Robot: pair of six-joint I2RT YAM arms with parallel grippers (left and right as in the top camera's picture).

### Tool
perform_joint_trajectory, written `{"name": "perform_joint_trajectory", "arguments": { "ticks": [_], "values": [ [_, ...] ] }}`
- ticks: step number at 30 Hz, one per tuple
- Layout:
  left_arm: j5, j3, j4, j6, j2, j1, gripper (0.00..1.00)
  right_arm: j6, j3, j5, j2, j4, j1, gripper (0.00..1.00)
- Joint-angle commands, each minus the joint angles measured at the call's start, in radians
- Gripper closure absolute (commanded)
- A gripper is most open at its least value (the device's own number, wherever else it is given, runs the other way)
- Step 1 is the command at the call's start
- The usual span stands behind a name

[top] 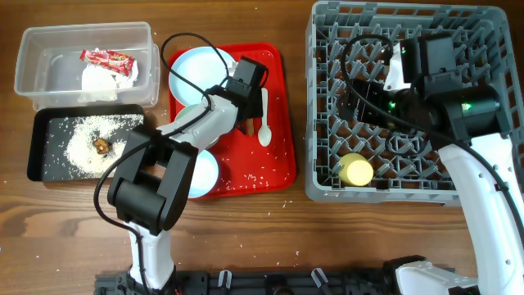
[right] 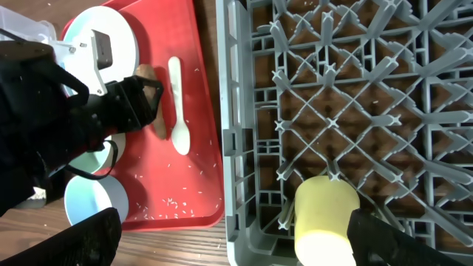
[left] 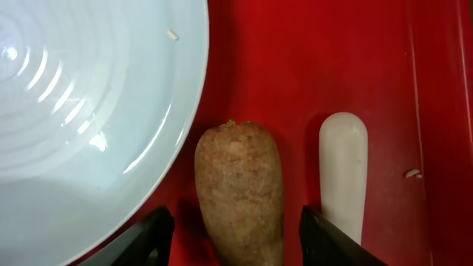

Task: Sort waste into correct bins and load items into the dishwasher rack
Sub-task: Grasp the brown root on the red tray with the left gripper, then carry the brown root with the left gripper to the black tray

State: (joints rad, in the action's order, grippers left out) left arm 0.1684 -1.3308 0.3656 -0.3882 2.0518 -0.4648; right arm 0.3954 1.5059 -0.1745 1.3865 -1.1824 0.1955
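At three o'clock, the dishwasher rack (top: 321,164) holds only the yellow cup (top: 357,170); plate (top: 196,70), bowls (top: 205,176) and spoon (top: 264,123) wait on the central red tray (top: 278,164). Ten o'clock's clear tub (top: 33,90) has wrapper (top: 106,57) and napkin (top: 102,80); the black tray (top: 37,156), rice (top: 82,143) and lump (top: 101,146). Left gripper (left: 235,222) straddles the root vegetable (left: 240,177), unclosed; right gripper (right: 233,222) hangs spread above the rack.

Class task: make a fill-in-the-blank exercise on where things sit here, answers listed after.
The yellow cup sits inside the grey ____. The brown root vegetable lies between the plate and the white ____. The red wrapper lies in the clear ____. The left claw straddles the root vegetable with its jaws ____.
Missing words: rack, spoon, tub, open.
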Motion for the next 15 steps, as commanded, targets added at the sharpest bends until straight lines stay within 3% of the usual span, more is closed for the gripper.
{"name": "perform_joint_trajectory", "arguments": {
  "ticks": [1, 4, 10, 13, 15],
  "values": [
    [0.007, -0.016, -0.005, -0.013, 0.014, -0.005, 0.51, -0.022, 0.006, 0.022, -0.003, 0.000, 0.000, 0.00],
    [0.004, -0.016, -0.003, -0.013, 0.029, -0.005, 0.66, -0.022, 0.006, 0.021, -0.003, -0.005, 0.000, 0.00],
    [-0.021, -0.016, -0.003, -0.013, 0.079, -0.005, 0.67, -0.028, 0.006, 0.021, -0.003, -0.010, 0.000, 0.00],
    [-0.021, -0.016, -0.003, -0.013, 0.078, -0.005, 0.89, -0.029, 0.006, 0.022, -0.003, -0.016, 0.000, 0.00],
    [-0.021, -0.016, -0.002, -0.013, 0.050, -0.005, 0.96, -0.029, 0.006, 0.022, -0.003, -0.017, 0.000, 0.00]
  ]
}}
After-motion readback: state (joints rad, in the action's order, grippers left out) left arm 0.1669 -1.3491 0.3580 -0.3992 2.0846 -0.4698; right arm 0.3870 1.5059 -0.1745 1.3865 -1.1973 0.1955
